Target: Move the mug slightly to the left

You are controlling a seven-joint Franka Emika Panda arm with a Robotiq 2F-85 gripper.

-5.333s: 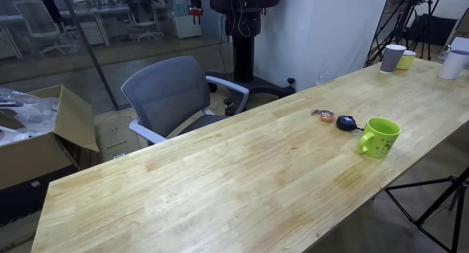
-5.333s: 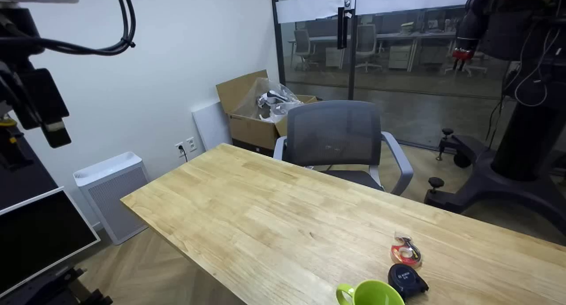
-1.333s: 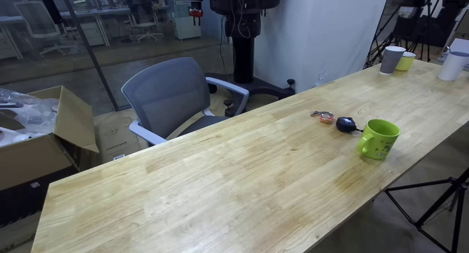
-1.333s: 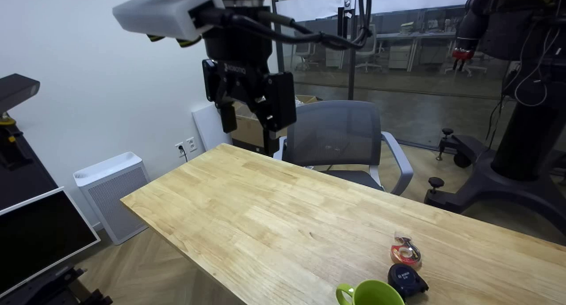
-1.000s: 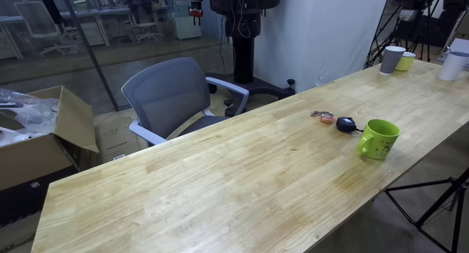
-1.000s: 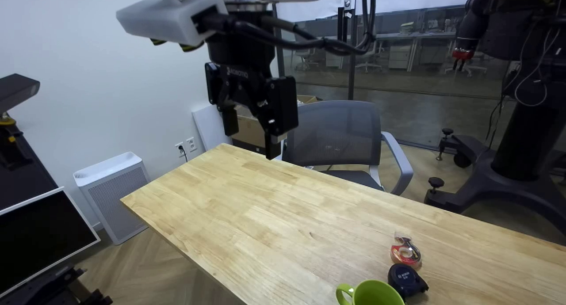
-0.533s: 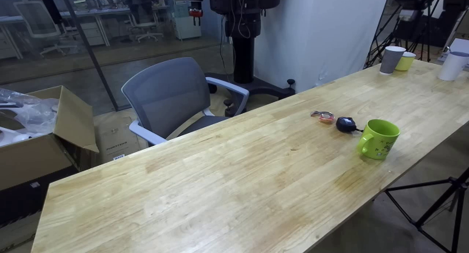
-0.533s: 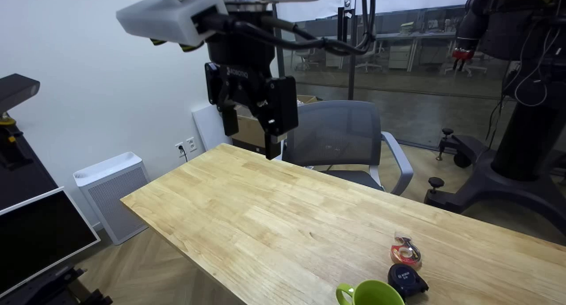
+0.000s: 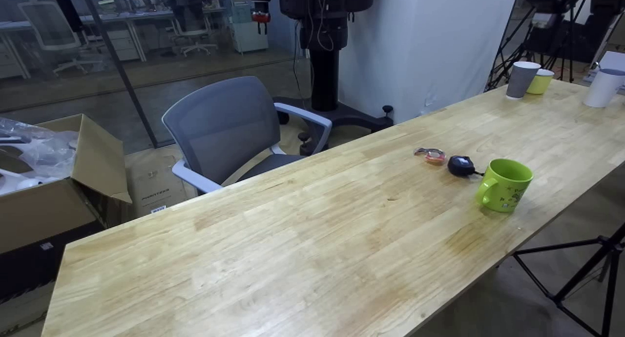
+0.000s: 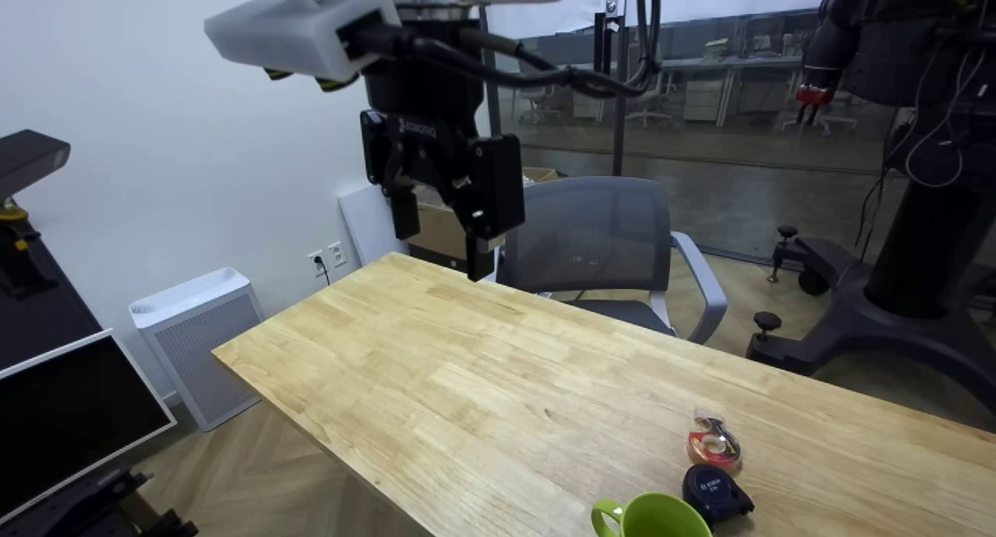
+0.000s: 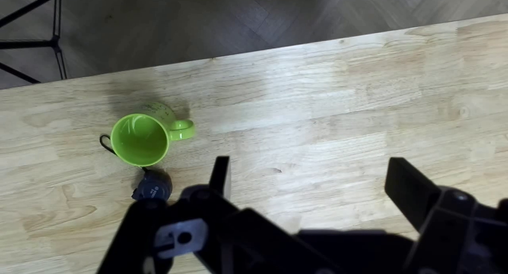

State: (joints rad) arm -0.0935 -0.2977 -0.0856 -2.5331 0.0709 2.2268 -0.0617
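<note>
Mug (image 9: 510,188): bright lime green, glossy, cylindrical, one loop handle (image 9: 487,190), same green inside. Small dark doodles and a few letter-like marks on its outside; too small to read from where I stand. Upright on the tabletop (image 9: 293,249), toward one long edge, mouth at the top, long axis vertical.

Other writing: dark tape measure (image 10: 712,494) has white lettering, looks like BOSCH. Pale lettering on the claw (image 10: 443,255), looks like ROBOTIQ, soft. Carton (image 9: 158,183) by the chair (image 9: 224,127) reads PHANTEKS, as far as I can make out. Red-and-clear tape dispenser (image 10: 714,446) carries print too, illegible.

Handle points to 3 o'clock in the wrist view, about 9 o'clock in both exterior views. In the wrist view the tape measure sits just beside the mug at its 6 o'clock; a black cord (image 11: 105,147) loops out at its 9 o'clock, can't tell if it touches. In an exterior view, grey cup (image 9: 520,82) stands well apart at the mug's 12 o'clock.

Claw hangs above the tabletop, fingers (image 11: 218,174) spread wide, wood showing between them in the wrist view. Mug lies apart from it, between the claw's 9 and 10 o'clock there; in an exterior view, claw is at the mug's 11.
</note>
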